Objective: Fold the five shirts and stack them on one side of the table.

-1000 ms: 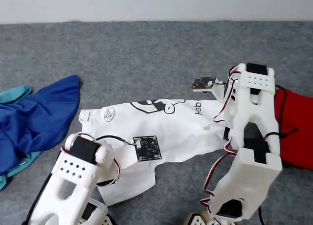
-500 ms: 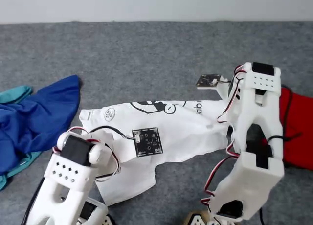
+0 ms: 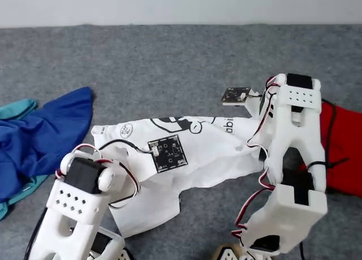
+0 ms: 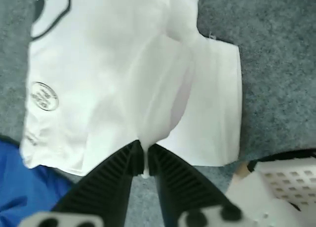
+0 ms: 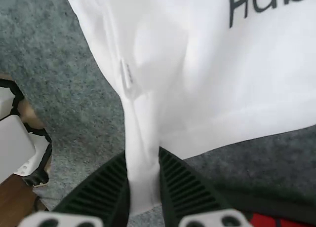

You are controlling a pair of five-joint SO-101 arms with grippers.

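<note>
Grey felt tabletop [image 3: 169,62]: white shirt [image 3: 215,150] is lying folded in half mid-frame, left gripper [image 4: 144,157] & right gripper [image 5: 142,163] each pinching its cloth. Blue shirt [image 3: 45,135] frame-left, red shirt [image 3: 342,147] frame-right are waiting; no stack yet.

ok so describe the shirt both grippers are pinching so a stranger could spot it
Start from the grey table and look to its middle. The white shirt lies folded in half there, with a blue shirt on one side and a red shirt on the other. It alone is white with dark print.
</note>
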